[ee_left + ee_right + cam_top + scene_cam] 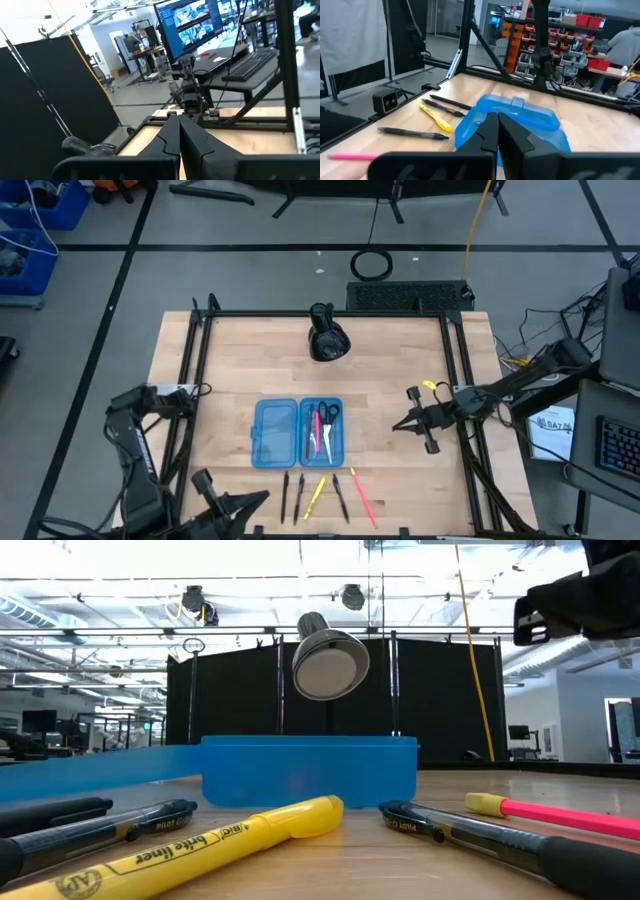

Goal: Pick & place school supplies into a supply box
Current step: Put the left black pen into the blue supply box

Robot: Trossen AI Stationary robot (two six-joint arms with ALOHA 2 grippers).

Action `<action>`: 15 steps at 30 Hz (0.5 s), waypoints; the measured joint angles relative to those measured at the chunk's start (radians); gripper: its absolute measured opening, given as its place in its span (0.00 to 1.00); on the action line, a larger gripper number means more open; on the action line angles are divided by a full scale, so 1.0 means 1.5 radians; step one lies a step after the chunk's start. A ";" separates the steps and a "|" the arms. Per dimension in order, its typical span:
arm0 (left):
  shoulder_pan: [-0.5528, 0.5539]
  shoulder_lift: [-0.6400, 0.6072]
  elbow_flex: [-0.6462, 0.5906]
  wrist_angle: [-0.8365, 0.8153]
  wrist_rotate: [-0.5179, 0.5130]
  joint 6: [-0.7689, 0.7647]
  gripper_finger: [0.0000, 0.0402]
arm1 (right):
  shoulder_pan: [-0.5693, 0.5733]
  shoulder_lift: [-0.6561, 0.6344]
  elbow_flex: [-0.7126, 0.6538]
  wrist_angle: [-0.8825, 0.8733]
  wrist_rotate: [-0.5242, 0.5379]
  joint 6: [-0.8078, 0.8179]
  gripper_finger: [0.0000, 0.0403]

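Nearest the worktop's [400, 470] front edge, a row of loose school supplies is laid out. From the left in the high view, two dark pens [292, 495] are seen side by side, then a yellow highlighter [316, 494], another dark pen [340, 496] and a pink pen [364, 498] with a yellow end. In the low view the yellow highlighter [200, 848] is seen lying closest, with dark pens [100, 825] to one side and a dark pen [480, 833] and the pink pen [570, 815] to the other.

The left gripper [262, 498] is held just left of this row, at the front edge, its fingers [192, 142] pressed together on nothing.

Just behind the row, the supply box [298, 432] is laid open, two translucent blue halves side by side. The left half appears bare, while scissors with black handles [328, 412], a pink pen and a pale item are held in the right half. In the low view its blue wall [310, 772] is seen directly behind the pens.

To the right of the box, well apart from it, the right gripper [396, 425] is held above the worktop and pointed toward the box, its fingers [512, 140] closed together and empty.

Farthest back, a black lumpy object [326, 338] is set near the rear edge at the middle.
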 joint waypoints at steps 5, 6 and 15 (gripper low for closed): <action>-0.001 -0.008 0.000 -0.009 0.000 -0.012 0.02 | -0.008 -0.170 0.011 -0.139 -0.002 -0.015 0.00; 0.000 -0.007 0.000 -0.022 0.000 -0.025 0.02 | -0.012 -0.192 0.016 -0.172 -0.003 -0.008 0.00; 0.070 0.008 0.000 -0.138 0.050 -0.369 0.01 | -0.031 -0.289 0.022 -0.279 -0.266 -0.024 0.00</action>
